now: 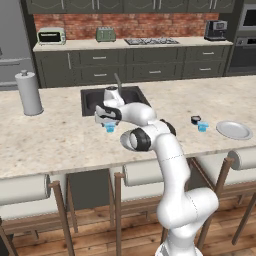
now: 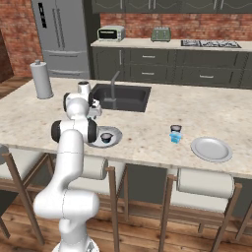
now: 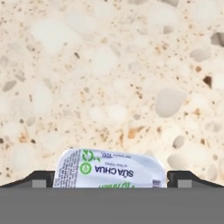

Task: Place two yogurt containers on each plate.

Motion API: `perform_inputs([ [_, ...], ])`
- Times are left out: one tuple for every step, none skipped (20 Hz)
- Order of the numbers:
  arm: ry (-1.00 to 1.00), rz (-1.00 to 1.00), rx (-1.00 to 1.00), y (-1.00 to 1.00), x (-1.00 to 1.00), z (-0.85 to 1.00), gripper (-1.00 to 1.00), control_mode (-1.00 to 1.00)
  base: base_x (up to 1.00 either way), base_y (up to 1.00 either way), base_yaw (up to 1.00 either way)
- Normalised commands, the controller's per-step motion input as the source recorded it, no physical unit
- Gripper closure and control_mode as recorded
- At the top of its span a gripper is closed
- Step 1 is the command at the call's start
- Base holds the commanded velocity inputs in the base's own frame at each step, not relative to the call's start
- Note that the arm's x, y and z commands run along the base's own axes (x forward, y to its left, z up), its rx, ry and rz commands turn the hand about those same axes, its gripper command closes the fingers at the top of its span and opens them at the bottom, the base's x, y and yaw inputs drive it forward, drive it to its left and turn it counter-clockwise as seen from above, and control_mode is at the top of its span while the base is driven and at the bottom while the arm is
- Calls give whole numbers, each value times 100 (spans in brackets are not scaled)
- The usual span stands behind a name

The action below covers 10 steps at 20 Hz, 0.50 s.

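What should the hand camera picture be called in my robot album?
Open gripper above a yogurt cup on the speckled counter.

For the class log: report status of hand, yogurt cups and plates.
Hand open, straddling a yogurt cup. Dark cup on near plate. Two cups beside far plate. Nothing blocking.

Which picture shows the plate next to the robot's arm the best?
The right base view: the near plate sits beside the arm with a dark yogurt cup on it. In the left base view the arm covers that plate, leaving only its left edge peeking out. The hand view shows a cup lid over countertop.
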Motion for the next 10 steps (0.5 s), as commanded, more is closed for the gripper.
perform_inputs([
  [0, 0, 0, 0, -9, -13, -100, -100, 0, 0, 0],
  [0, 0, 0, 0, -7, -10, -100, -100, 0, 0, 0],
  [0, 0, 0, 0, -7, -12, -100, -100, 0, 0, 0],
  [0, 0, 0, 0, -7, -10, -100, -100, 0, 0, 0],
  [0, 0, 0, 0, -8, -11, -100, -100, 0, 0, 0],
  [0, 0, 0, 0, -6, -13, -100, -100, 0, 0, 0],
  [0, 0, 0, 0, -6, -10, -100, -100, 0, 0, 0],
  [0, 0, 0, 0, -7, -10, -100, -100, 0, 0, 0],
  [0, 0, 0, 0, -10, -10, -100, -100, 0, 0, 0],
  [0, 0, 0, 0, -10, -10, -100, -100, 0, 0, 0],
])
